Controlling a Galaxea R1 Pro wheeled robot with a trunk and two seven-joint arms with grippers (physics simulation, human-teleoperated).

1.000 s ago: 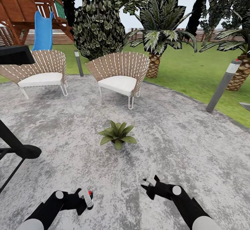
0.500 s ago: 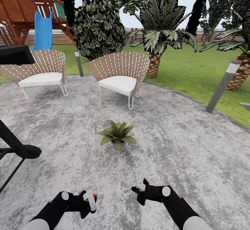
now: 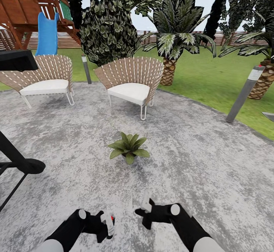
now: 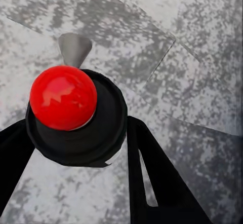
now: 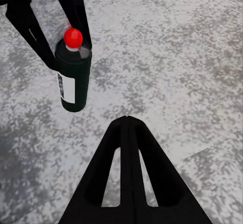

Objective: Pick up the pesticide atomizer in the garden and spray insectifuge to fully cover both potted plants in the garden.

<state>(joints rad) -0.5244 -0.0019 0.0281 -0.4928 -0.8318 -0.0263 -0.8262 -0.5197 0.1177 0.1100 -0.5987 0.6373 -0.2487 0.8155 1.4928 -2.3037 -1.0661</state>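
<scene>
Atomizer pickup looks done; I judge I'm in the aim-and-spray step. My left gripper (image 3: 107, 225) is clamped on the pesticide atomizer (image 5: 72, 72), a dark bottle with a white patch and a red tip, held above the patio (image 3: 213, 160). My right gripper (image 3: 146, 210) has its fingers pressed together, holding nothing. Next I need the nozzle pointed at the potted plant (image 3: 128, 147), ahead of both grippers in mid-patio. Count: one potted plant in sight, one atomizer, two wicker chairs (image 3: 131, 83), two bollard lights (image 3: 243, 94).

chairs (image 3: 51, 78) (image 3: 131, 84): 2 | bollard lights (image 3: 243, 94) (image 3: 86, 68): 2 | potted plant (image 3: 128, 146): 1 | atomizer (image 5: 73, 72): 1 | slide (image 3: 47, 34): 1
</scene>
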